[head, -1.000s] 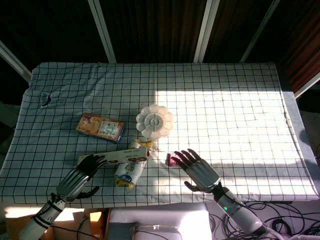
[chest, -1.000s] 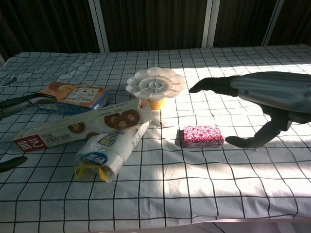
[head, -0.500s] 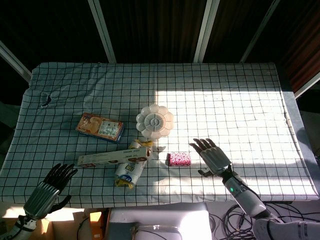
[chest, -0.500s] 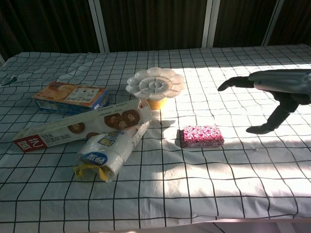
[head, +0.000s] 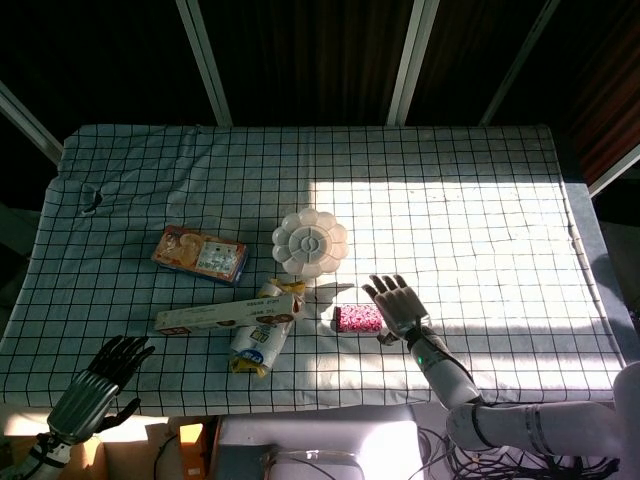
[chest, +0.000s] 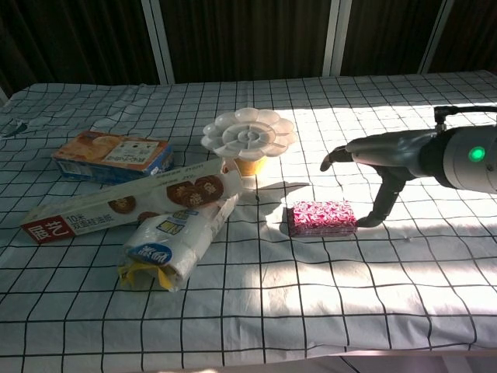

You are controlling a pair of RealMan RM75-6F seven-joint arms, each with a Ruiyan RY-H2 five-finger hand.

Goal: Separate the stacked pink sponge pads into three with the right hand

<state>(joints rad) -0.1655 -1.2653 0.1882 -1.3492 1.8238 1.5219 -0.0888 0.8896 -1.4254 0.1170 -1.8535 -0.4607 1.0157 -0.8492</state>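
Note:
The stacked pink sponge pads (head: 358, 319) (chest: 322, 217) lie as one block on the checked cloth, near the table's front middle. My right hand (head: 395, 305) (chest: 380, 167) hovers just right of the stack with fingers spread and nothing held; its thumb tip reaches down close to the stack's right end. My left hand (head: 105, 372) hangs above the table's front left edge, fingers apart and empty; the chest view does not show it.
A white flower-shaped palette (head: 310, 240) (chest: 248, 133) stands behind the stack. To its left lie a long biscuit box (head: 225, 315) (chest: 124, 202), a rolled packet (head: 258, 345) (chest: 175, 241) and an orange snack box (head: 200, 254) (chest: 114, 155).
My right hand has moved left and lower, back to the right end of the pink stack. My left hand has moved left and back, to above the front left edge. The stack has not moved.

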